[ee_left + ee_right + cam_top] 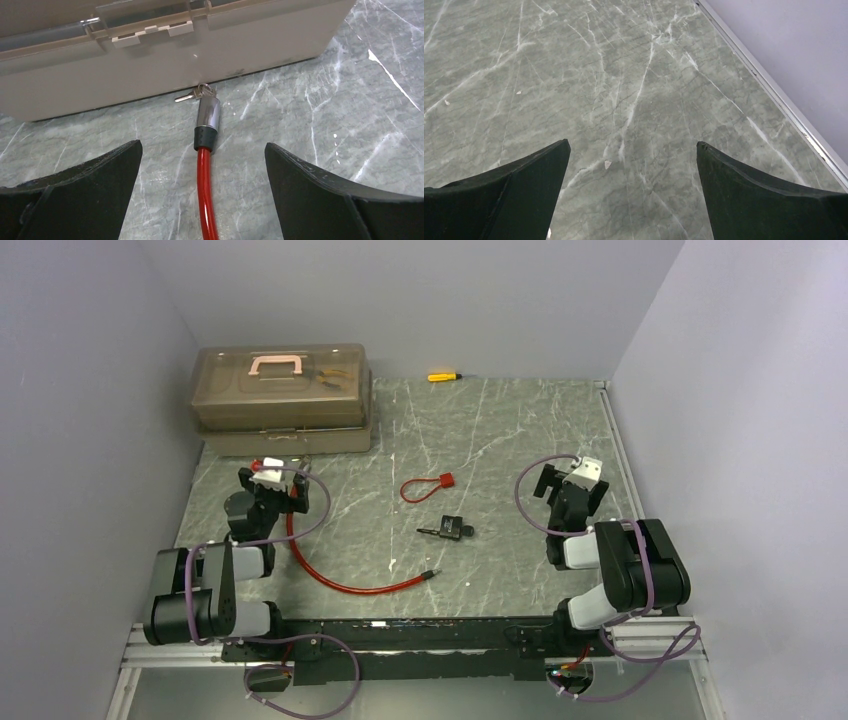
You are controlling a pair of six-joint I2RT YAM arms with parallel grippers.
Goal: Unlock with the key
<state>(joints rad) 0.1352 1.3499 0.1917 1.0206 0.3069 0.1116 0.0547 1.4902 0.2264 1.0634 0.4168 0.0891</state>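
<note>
A red cable lock point(206, 190) lies on the marble table, its silver lock barrel point(207, 116) pointing at the base of the tan toolbox point(150, 75). A small silver key point(186, 97) on a ring sits at the barrel's far end, against the toolbox. My left gripper point(202, 150) is open and empty, its fingers straddling the cable just short of the barrel; it also shows in the top view point(272, 490). The cable point(340, 585) curves right to its free end pin point(432, 574). My right gripper point(631, 147) is open and empty over bare marble, at the right in the top view point(572, 490).
The toolbox point(283, 398) with a pink handle stands at the back left. A small red loop with a tag point(425, 487) and a black lock-like piece point(450, 530) lie mid-table. A yellow screwdriver point(444, 376) lies at the back edge. A metal rail point(774, 95) borders the right side.
</note>
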